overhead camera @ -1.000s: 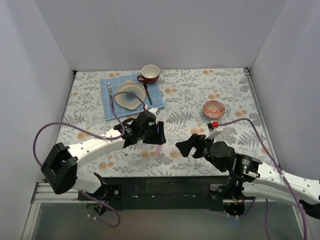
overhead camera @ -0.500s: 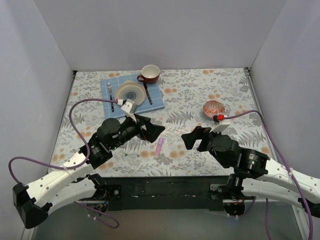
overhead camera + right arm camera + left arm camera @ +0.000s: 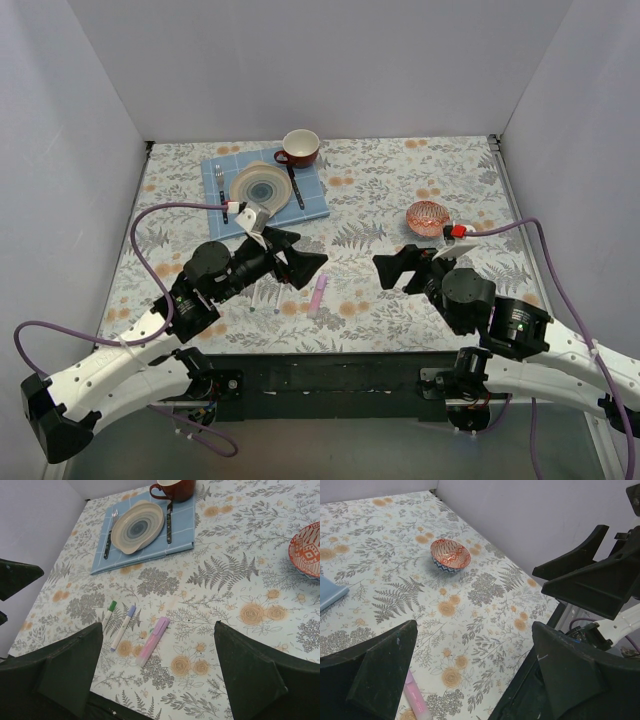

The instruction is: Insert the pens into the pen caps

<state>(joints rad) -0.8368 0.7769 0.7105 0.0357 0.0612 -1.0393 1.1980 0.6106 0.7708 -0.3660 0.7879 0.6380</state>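
- The left end effector (image 3: pixel 474 626) hovers over the bench (image 3: pixel 485 605), fingers spread wide with nothing between them. Its own finger hides part of the pink pen (image 3: pixel 415 699).
- The right end effector (image 3: pixel 159 626) hangs opposite, also gaping and empty.
- The pink pen lies flat on the bench between the two, its lilac end pointing away.
- Just to its left lie a lilac-tipped pen (image 3: pixel 122 628) and a green-tipped pen (image 3: pixel 108 614), slim, white, side by side and not touching. From above they are mere specks.
- It cannot be told whether those coloured ends are caps.
- The bowl (image 3: pixel 306 550) stands farther off on the right, cut off by the wrist view's edge.
- On the far left a blue mat (image 3: pixel 182 527) carries a plate (image 3: pixel 137 526), with a fork (image 3: pixel 110 532) and a knife (image 3: pixel 169 520) either side.
- A mug (image 3: pixel 175 487), cropped at the top, sits at the mat's far corner.
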